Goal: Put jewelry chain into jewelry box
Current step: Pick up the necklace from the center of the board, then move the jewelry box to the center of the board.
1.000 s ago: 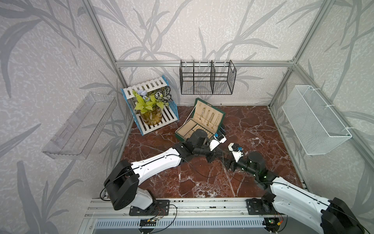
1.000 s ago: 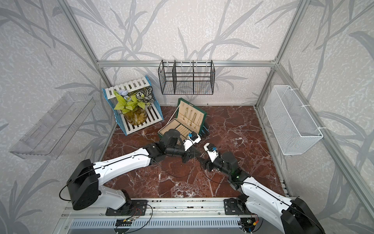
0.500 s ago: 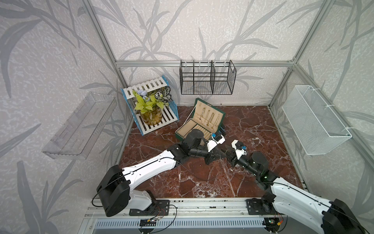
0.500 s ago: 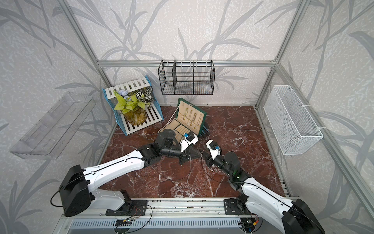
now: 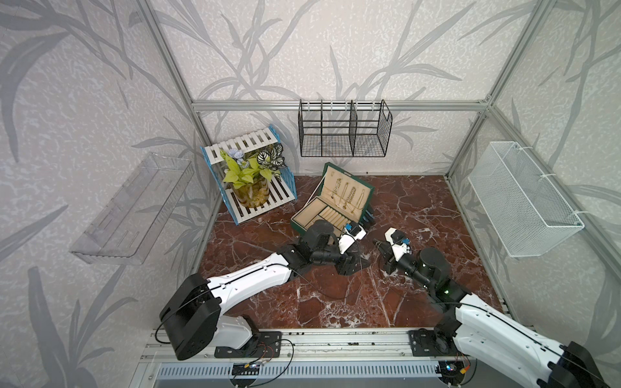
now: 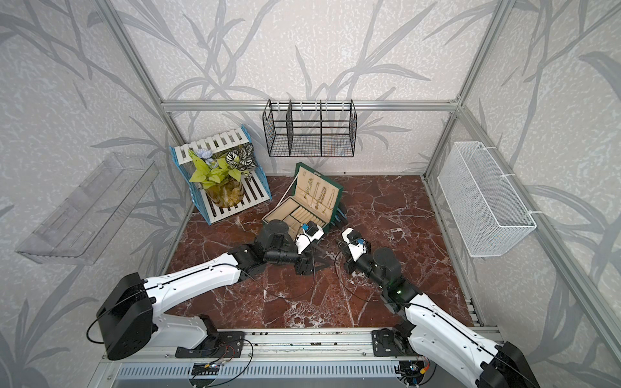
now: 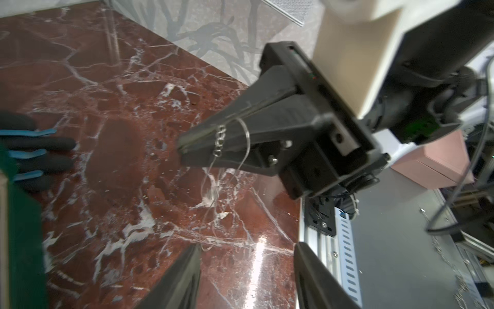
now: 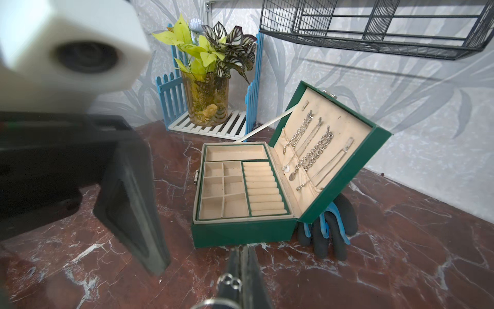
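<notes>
Left wrist view: right claw [image 7: 184, 145] clamped on jewelry chain [image 7: 220, 137]; left claw [image 7: 247, 254] wide, empty; jewelry box [image 8: 240, 187] lid up.

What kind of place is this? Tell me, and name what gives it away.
Probably a staged robot test cell, not a home: aluminium framing holds wallpapered panels, two arms are bolted to a rail, and props like the jewelry box sit on a marble-look floor.

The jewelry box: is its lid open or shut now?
Open. The jewelry box has its lid raised, leaning back, showing the cream compartments, ring rolls and several chains hanging inside the lid.
</notes>
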`<state>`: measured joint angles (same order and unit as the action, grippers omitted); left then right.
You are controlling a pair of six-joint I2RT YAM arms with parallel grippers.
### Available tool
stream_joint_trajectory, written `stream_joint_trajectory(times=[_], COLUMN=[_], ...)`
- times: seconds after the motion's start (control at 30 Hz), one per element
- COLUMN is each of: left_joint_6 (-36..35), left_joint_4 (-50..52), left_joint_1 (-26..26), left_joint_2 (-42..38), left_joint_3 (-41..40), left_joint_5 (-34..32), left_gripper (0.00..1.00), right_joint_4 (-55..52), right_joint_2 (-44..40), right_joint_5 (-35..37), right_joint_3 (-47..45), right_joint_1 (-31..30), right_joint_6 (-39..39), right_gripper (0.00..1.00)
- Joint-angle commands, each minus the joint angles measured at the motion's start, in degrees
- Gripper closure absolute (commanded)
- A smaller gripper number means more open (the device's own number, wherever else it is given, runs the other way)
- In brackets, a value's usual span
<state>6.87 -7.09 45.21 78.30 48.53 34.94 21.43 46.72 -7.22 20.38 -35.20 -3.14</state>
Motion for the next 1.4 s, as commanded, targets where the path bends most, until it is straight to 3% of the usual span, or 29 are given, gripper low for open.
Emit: stream_joint_trajectory(times=[0.0, 0.1, 0.33, 0.53, 0.7, 0.87, 0.93, 1.03, 1.1, 1.27, 1.37], left_joint_6=[0.0, -1.3, -7.2, -13.7, -18.1, -19.7, -19.8, -19.1, -18.5, -15.4, -13.6], left_joint_4=[-2.8, -0.2, 6.7, 17.5, 22.6, 24.8, 26.6, 28.6, 29.1, 28.7, 25.6], left_joint_1=[-3.6, -8.1, -17.9, -25.0, -26.8, -28.3, -28.6, -28.6, -28.6, -28.3, -27.2], left_joint_2=[0.9, 1.8, 8.1, 23.3, 33.3, 38.5, 40.2, 41.2, 40.7, 36.1, 31.1], left_joint_3=[-0.4, 1.3, 9.3, 23.1, 32.7, 38.1, 39.6, 39.5, 38.1, 29.9, 22.1], left_joint_5=[-5.8, -9.6, -30.5, -36.1, -41.8, -40.7, -39.4, -38.8, -37.8, -35.7, -34.8], left_gripper=[0.28, 0.26, 0.26, 0.32, 0.36, 0.38, 0.44, 0.65, 0.75, 0.88, 0.91], right_joint_4=[-9.3, -12.8, -13.4, -12.8, -12.6, -12.9, -13.0, -13.1, -13.1, -14.1, -14.6], right_joint_2=[1.4, 3.1, 6.9, 8.7, 8.4, 8.2, 8.2, 8.2, 8.2, 8.5, 8.6], right_joint_5=[2.8, 4.1, 5.3, 3.8, 2.9, 2.7, 2.8, 3.1, 3.5, 4.8, 5.8], right_joint_3=[3.5, 5.4, 6.6, 6.9, 6.7, 6.4, 6.4, 6.5, 6.6, 7.8, 8.6], right_joint_1=[-0.1, -0.1, -0.1, -0.1, -0.1, -0.2, -0.2, -0.2, -0.2, -0.2, -0.2], right_joint_6=[-2.2, -2.9, -1.4, 0.2, 1.3, 2.0, 2.0, 1.9, 1.5, 0.3, -0.3], right_gripper=[1.00, 1.00, 1.00, 1.00, 1.00, 1.00, 1.00, 1.00, 1.00, 1.00, 1.00])
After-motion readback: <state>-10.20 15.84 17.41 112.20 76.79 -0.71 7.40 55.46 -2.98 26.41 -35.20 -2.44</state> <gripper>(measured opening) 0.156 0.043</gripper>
